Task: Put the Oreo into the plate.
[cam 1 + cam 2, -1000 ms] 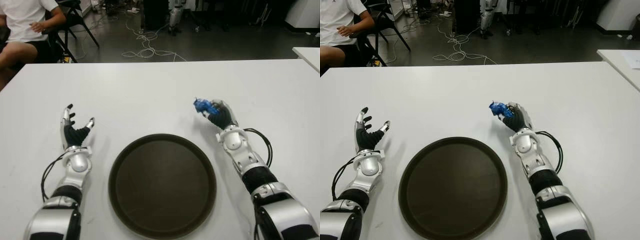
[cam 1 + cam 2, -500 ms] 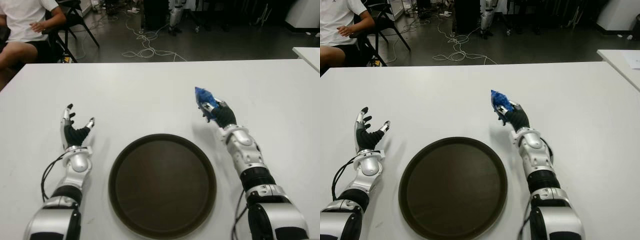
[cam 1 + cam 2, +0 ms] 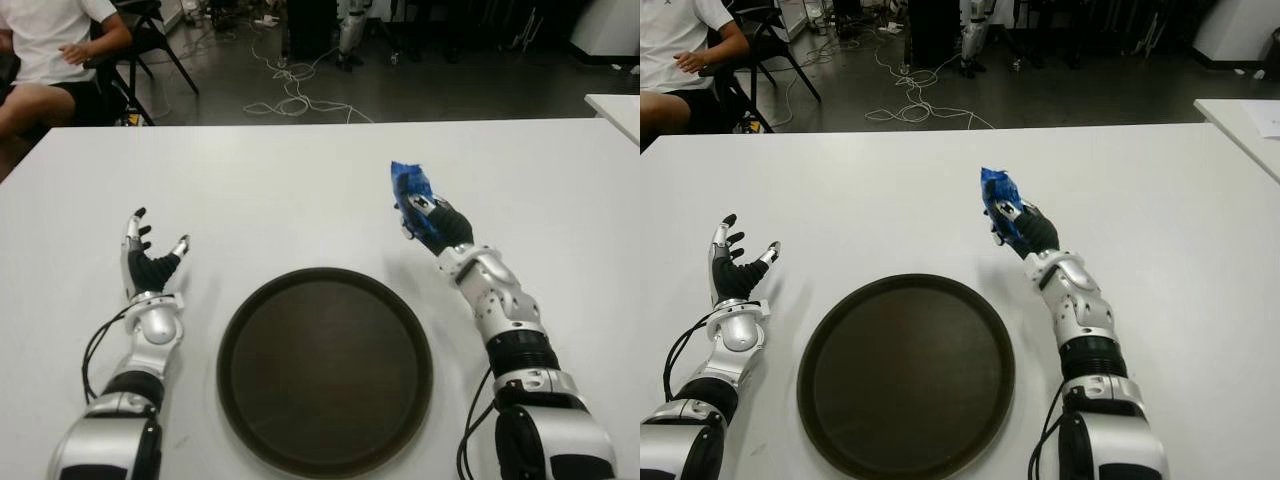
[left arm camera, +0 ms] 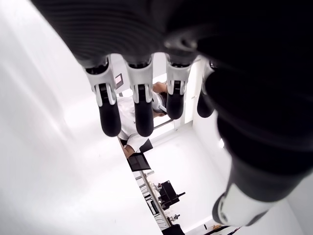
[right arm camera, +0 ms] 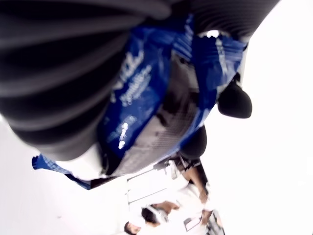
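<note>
The right hand [image 3: 432, 222] is clamped on the blue Oreo packet [image 3: 408, 183], held above the surface [image 3: 300, 190] just beyond the plate [image 3: 325, 370]. The carry is underway; next comes swinging inward over the plate and releasing. The left hand [image 3: 148, 262] shows spread, empty, left of the plate.

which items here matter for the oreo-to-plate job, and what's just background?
Job:
Oreo packet, gripped in the right hand, beyond the plate's right side
Plate, bare
White table

Background:
Left hand, open, left of the plate
Seated person
Floor cables
</note>
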Action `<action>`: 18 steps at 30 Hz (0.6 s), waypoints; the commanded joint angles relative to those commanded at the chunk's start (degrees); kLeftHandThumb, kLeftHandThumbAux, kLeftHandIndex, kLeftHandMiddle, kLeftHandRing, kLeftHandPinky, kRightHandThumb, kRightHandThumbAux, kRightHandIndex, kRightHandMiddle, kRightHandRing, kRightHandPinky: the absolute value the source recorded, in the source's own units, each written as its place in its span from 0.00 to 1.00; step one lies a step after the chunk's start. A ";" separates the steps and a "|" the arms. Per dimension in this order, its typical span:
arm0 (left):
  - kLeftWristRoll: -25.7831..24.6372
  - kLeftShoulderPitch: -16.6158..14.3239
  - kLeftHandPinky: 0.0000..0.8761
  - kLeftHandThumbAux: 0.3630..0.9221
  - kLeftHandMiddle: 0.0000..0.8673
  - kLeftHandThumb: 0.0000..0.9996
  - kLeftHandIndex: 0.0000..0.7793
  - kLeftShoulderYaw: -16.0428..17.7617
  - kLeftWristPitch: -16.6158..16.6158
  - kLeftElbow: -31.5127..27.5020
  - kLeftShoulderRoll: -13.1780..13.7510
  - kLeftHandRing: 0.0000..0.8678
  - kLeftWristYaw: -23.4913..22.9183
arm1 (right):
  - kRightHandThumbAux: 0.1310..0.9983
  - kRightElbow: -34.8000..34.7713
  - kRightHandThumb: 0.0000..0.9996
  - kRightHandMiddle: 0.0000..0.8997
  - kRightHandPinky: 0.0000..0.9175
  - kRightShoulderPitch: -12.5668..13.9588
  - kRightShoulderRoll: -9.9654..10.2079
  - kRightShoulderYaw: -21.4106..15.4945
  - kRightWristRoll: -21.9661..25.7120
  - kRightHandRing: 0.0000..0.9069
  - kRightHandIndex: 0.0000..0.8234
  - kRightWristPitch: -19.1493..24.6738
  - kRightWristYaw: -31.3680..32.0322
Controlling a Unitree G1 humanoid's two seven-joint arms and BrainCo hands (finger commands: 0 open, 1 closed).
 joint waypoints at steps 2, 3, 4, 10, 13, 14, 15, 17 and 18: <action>-0.02 -0.06 0.20 0.75 0.14 0.24 0.15 0.04 0.16 0.05 -0.02 0.16 0.08 | 0.68 -1.23 0.70 0.91 0.90 0.36 0.22 0.19 0.50 0.90 0.53 1.41 0.17; -0.05 -0.09 0.20 0.75 0.13 0.23 0.14 0.07 0.23 0.08 -0.03 0.15 0.11 | 0.68 -1.81 0.70 0.91 0.90 0.53 0.32 0.25 0.69 0.91 0.53 2.06 0.25; -0.10 -0.13 0.20 0.75 0.13 0.23 0.14 0.12 0.28 0.13 -0.05 0.15 0.12 | 0.68 -2.38 0.70 0.91 0.90 0.69 0.42 0.30 0.95 0.91 0.53 2.82 0.49; -0.23 -0.17 0.20 0.74 0.13 0.23 0.14 0.21 0.18 0.16 -0.13 0.15 0.01 | 0.68 -4.10 0.70 0.91 0.91 1.29 0.83 0.38 1.75 0.91 0.54 5.06 1.37; -0.33 -0.11 0.20 0.75 0.12 0.23 0.14 0.24 -0.06 0.11 -0.14 0.14 -0.15 | 0.68 -4.42 0.70 0.92 0.91 1.47 0.99 0.63 2.17 0.92 0.53 5.79 2.08; -0.33 -0.10 0.20 0.75 0.12 0.24 0.14 0.22 -0.10 0.10 -0.13 0.14 -0.18 | 0.68 -4.52 0.70 0.92 0.91 1.51 1.00 0.76 2.19 0.92 0.53 6.13 2.18; -0.33 -0.10 0.20 0.75 0.11 0.24 0.14 0.21 -0.12 0.10 -0.12 0.14 -0.20 | 0.68 -4.60 0.70 0.92 0.91 1.53 1.01 0.83 2.18 0.92 0.53 6.39 2.26; -0.41 -0.10 0.21 0.75 0.11 0.24 0.14 0.23 -0.10 0.09 -0.13 0.14 -0.33 | 0.68 -4.96 0.70 0.93 0.91 1.70 1.24 1.01 2.18 0.92 0.53 7.09 2.21; -0.44 -0.11 0.21 0.75 0.11 0.24 0.14 0.24 -0.08 0.09 -0.14 0.14 -0.37 | 0.68 -5.07 0.70 0.93 0.91 1.74 1.31 1.03 2.17 0.92 0.53 7.28 2.19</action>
